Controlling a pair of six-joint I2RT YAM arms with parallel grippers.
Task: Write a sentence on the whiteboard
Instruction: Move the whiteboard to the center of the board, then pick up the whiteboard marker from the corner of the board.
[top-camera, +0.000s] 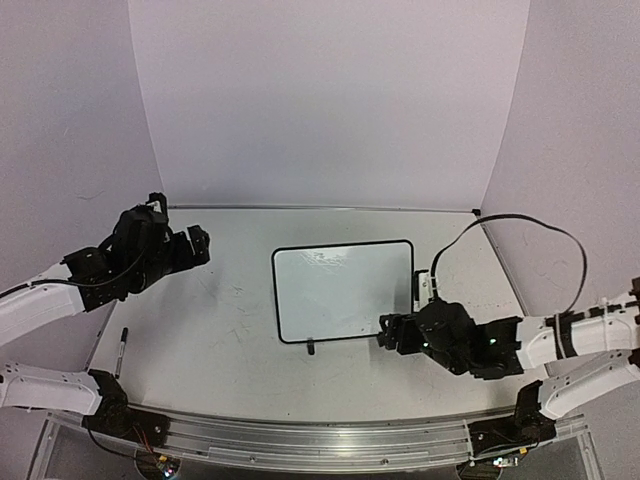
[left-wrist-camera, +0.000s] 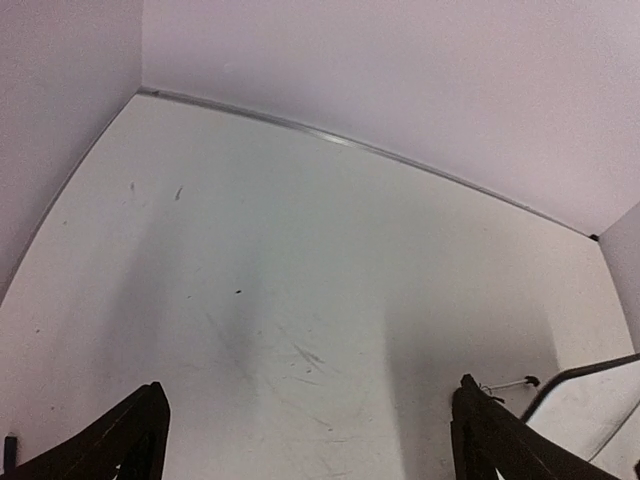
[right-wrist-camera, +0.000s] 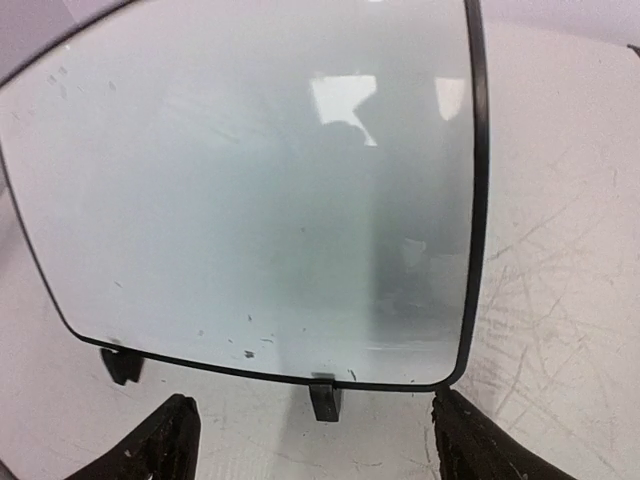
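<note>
The whiteboard (top-camera: 345, 290) stands upright in the middle of the table, a glossy white face in a thin black frame. The sentence is not in view; the whiteboard (right-wrist-camera: 260, 200) shows only a few faint specks and reflections. My right gripper (top-camera: 385, 332) hovers at the board's lower right corner, open, with nothing between its fingers. In the right wrist view the right gripper (right-wrist-camera: 315, 400) straddles one small black foot (right-wrist-camera: 326, 400) at the board's bottom edge. My left gripper (top-camera: 198, 244) is raised over the left of the table, open and empty. The left gripper (left-wrist-camera: 310, 390) faces bare scuffed tabletop.
A black marker (top-camera: 121, 350) lies at the table's left edge, near the left arm's base. The right arm's black cable (top-camera: 520, 225) loops above the table's right side. White walls close in the back and both sides. A metal rail (top-camera: 320, 440) runs along the near edge.
</note>
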